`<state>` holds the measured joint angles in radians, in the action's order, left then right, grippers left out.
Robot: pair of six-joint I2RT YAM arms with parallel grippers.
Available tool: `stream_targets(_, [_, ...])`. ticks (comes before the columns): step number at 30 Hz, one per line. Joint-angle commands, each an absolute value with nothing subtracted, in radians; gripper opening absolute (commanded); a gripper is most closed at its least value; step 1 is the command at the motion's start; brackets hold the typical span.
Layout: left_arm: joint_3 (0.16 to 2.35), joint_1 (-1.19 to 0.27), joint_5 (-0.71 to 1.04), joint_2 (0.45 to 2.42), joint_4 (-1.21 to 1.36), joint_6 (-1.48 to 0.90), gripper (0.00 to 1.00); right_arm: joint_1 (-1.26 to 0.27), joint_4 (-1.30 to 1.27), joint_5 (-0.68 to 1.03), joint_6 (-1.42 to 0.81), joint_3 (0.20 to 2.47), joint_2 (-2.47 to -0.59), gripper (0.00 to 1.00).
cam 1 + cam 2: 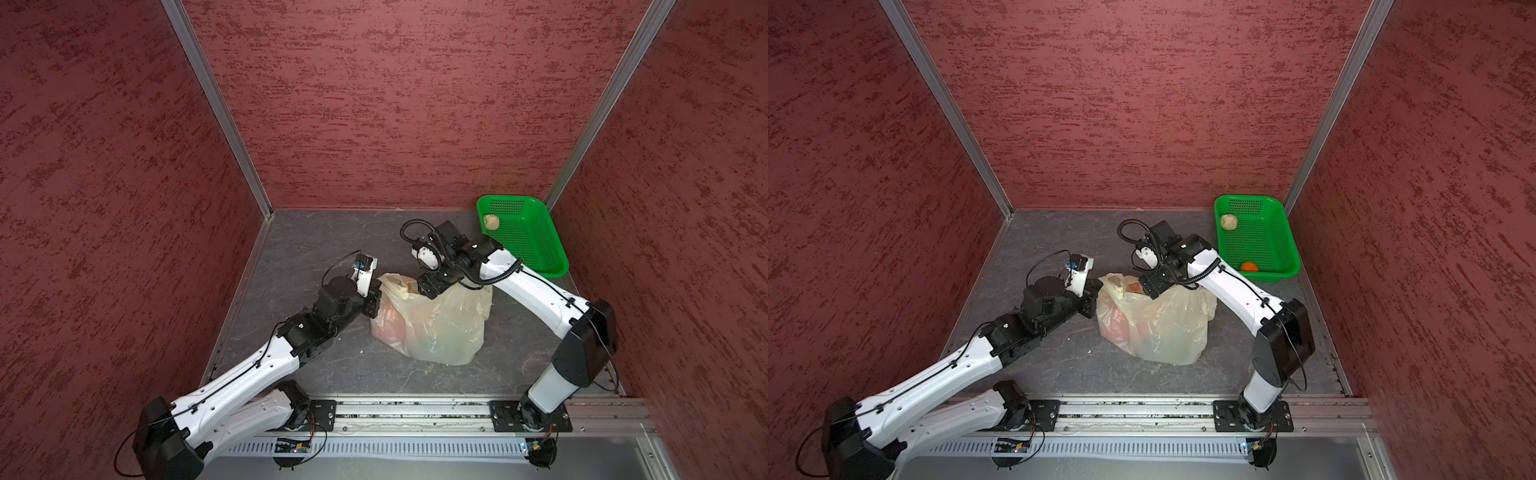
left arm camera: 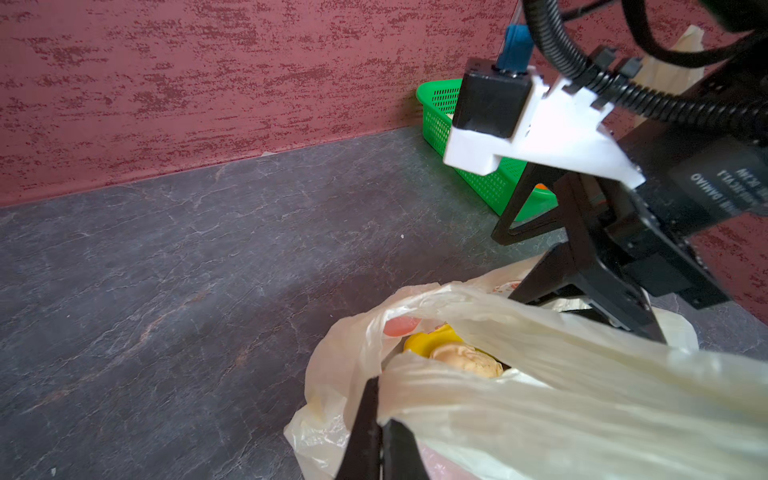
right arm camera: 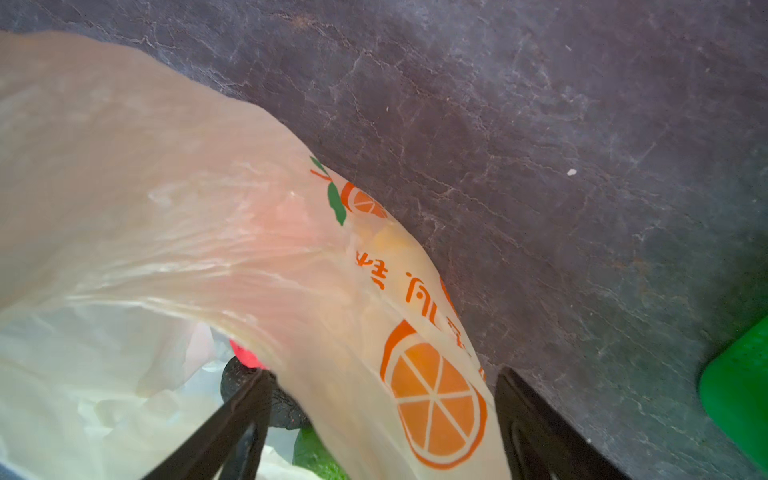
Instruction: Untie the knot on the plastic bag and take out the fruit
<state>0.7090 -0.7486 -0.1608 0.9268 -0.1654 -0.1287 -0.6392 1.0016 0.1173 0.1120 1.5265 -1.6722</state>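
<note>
At the bag [image 1: 432, 328] mouth, our left pincer [image 2: 383, 401] clamps the rim; our spread right pincer [image 3: 384, 372] should grasp the rim next.

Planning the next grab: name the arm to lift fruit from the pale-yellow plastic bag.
Left. The right gripper is closing on the pale-yellow plastic bag's rim; the left gripper can then let go of it.
</note>
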Motion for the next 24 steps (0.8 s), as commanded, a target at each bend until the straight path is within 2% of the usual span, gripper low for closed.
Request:
stream_targets(1, [0.709, -0.741, -0.16, 0.901, -0.173, -0.151, 0.0, -0.641, 0.91, 0.146, 0.098, 1.523, -1.679, 0.64])
stream_targets(5, [0.698, -0.741, -0.129, 0.876, -0.193, -0.164, 0.0, -0.641, 0.848, 0.177, 0.059, 1.529, -1.662, 0.17])
stream_targets(7, [0.695, -0.742, -0.111, 0.854, -0.218, -0.17, 0.03, -0.641, 0.838, 0.164, 0.039, 1.549, -1.644, 0.0])
stream_targets(9, [0.693, -0.742, -0.104, 0.819, -0.247, -0.176, 0.35, -0.641, 0.835, 0.139, 0.025, 1.569, -1.627, 0.0])
stream_targets(10, [0.693, -0.741, -0.104, 0.796, -0.268, -0.178, 0.54, -0.641, 0.836, 0.123, 0.021, 1.585, -1.617, 0.0])
stream_targets(11, [0.692, -0.741, -0.104, 0.769, -0.289, -0.178, 0.66, -0.641, 0.84, 0.113, 0.019, 1.597, -1.611, 0.0])
stream_targets(14, [0.69, -0.742, -0.106, 0.693, -0.353, -0.178, 0.87, -0.64, 0.856, 0.101, 0.019, 1.629, -1.606, 0.0])
stream_targets(19, [0.718, -0.731, -0.143, 0.631, -0.427, -0.181, 0.99, -0.64, 0.838, 0.119, 0.003, 1.636, -1.591, 0.0])
stream_targets(24, [0.796, -0.703, -0.116, 0.688, -0.416, -0.169, 1.0, -0.64, 0.824, 0.12, -0.007, 1.619, -1.57, 0.0])
